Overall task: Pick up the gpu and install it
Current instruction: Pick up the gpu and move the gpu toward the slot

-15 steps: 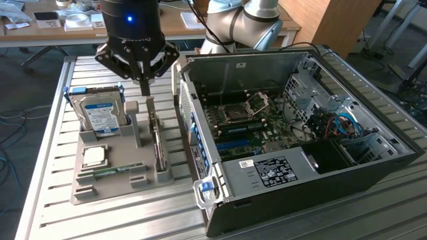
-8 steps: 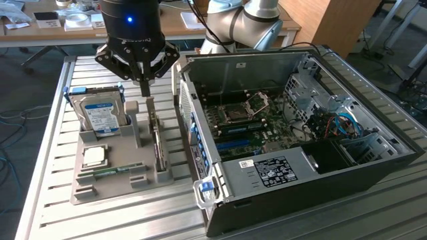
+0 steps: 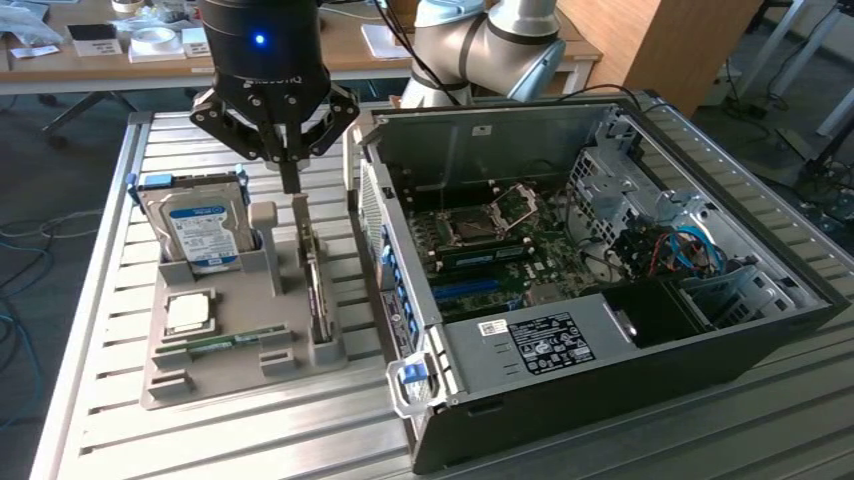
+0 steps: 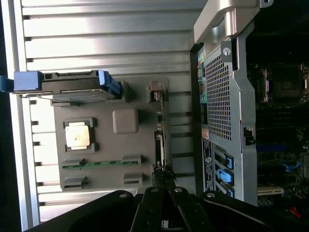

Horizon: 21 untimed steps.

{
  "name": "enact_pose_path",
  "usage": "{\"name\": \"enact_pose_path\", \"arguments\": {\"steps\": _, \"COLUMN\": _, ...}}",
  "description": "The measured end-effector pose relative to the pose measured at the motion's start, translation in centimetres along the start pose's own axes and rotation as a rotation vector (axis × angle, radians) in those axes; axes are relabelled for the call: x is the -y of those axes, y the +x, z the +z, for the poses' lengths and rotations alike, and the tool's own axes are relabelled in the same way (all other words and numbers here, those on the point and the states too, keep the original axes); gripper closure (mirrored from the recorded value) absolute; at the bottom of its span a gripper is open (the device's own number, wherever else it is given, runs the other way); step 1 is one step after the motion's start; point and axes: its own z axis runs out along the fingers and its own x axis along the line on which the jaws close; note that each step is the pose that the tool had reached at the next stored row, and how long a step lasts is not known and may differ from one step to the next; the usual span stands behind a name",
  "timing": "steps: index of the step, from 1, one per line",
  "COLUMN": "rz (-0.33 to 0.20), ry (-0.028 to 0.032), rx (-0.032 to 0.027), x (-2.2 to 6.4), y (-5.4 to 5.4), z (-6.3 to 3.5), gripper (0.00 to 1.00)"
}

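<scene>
— Where is the gpu?
— You'll find the gpu [image 3: 316, 290] standing on its long edge in a slot of the grey holder [image 3: 234, 378]. In the exterior view that is at nine o'clock from the open computer case [image 3: 747, 330], just beside its wall. The card is seated in the slot, not lifted.

— And the gripper?
— Your gripper [image 3: 287, 188] hangs straight down over the card's far end, at twelve o'clock of the holder. Its fingers are drawn in to a thin pinch. In the wrist view they meet above the card's top edge at that end, and nothing is in them.

— What else is on the holder?
— At nine o'clock from the gpu, the hard drive [image 3: 200, 232] stands upright. Toward seven o'clock the processor [image 3: 190, 312] lies flat, and the RAM stick [image 3: 220, 342] lies in its groove at six o'clock of the processor. The case lies on its side on the slatted table [image 3: 267, 440], motherboard facing up.
</scene>
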Motion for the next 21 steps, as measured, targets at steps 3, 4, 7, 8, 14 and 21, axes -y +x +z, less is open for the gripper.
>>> {"name": "enact_pose_path", "arguments": {"steps": 3, "rz": 0.000, "ry": 0.0000, "rx": 0.0000, "x": 0.00, "y": 0.00, "z": 0.00, "gripper": 0.89}}
{"name": "enact_pose_path", "arguments": {"steps": 4, "rz": 0.000, "ry": 0.0001, "rx": -0.0001, "x": 0.00, "y": 0.00, "z": 0.00, "gripper": 0.89}}
{"name": "enact_pose_path", "arguments": {"steps": 7, "rz": 0.000, "ry": 0.0000, "rx": -0.0001, "x": 0.00, "y": 0.00, "z": 0.00, "gripper": 0.89}}
{"name": "enact_pose_path", "arguments": {"steps": 8, "rz": 0.000, "ry": 0.0000, "rx": -0.0001, "x": 0.00, "y": 0.00, "z": 0.00, "gripper": 0.89}}
{"name": "enact_pose_path", "arguments": {"steps": 14, "rz": 0.000, "ry": 0.0000, "rx": -0.0001, "x": 0.00, "y": 0.00, "z": 0.00, "gripper": 0.65}}
{"name": "enact_pose_path", "arguments": {"steps": 21, "rz": 0.000, "ry": 0.0001, "rx": -0.0001, "x": 0.02, "y": 0.01, "z": 0.49, "gripper": 0.58}}
